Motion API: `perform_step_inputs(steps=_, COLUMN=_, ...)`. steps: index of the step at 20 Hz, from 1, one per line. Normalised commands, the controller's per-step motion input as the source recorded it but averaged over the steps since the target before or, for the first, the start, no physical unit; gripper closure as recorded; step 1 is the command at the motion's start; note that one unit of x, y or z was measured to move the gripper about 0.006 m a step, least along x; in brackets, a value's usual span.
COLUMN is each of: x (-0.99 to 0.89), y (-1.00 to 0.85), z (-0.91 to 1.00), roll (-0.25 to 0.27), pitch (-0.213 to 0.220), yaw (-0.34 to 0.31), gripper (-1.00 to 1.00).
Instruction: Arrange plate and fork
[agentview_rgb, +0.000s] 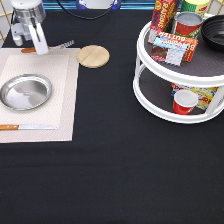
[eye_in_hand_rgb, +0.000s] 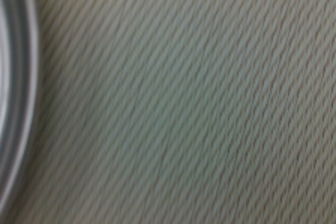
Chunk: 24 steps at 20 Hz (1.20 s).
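The plate (agentview_rgb: 25, 91) is a round shiny metal dish on the left part of a beige placemat (agentview_rgb: 60, 100). The fork (agentview_rgb: 62, 45) is held up above the mat's top edge, its wooden handle toward the exterior view's left and its tines toward the right. My gripper (agentview_rgb: 40, 50) is closed on the middle of the fork and hides that part of it. The wrist view shows only the mat's weave (eye_in_hand_rgb: 195, 115) from close by, with the plate's rim (eye_in_hand_rgb: 16, 100) at one side.
A wooden-handled knife (agentview_rgb: 25, 127) lies along the mat's bottom edge. A tan wooden disc (agentview_rgb: 93, 56) sits just right of the mat. A white two-tier turntable (agentview_rgb: 150, 95) with cans, snack packs and a red cup stands at the right.
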Motion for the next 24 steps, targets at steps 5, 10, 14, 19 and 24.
perform_step_inputs(steps=5, x=0.31, y=-0.46, z=-0.01, roll=-0.068, pitch=0.144, yaw=-0.14, gripper=1.0)
perform_step_inputs(steps=10, x=0.17, y=-0.11, z=-0.05, roll=-0.072, pitch=0.138, yaw=-0.176, gripper=1.0)
perform_step_inputs(steps=14, x=0.02, y=0.12, z=-0.13, roll=-0.055, pitch=0.139, yaw=-0.136, gripper=1.0)
perform_step_inputs(steps=19, x=0.31, y=0.26, z=0.05, roll=-0.063, pitch=0.134, yaw=-0.034, gripper=1.0)
perform_step_inputs(steps=24, x=0.04, y=0.0, z=0.0, roll=-0.001, pitch=0.1, yaw=0.063, gripper=1.0)
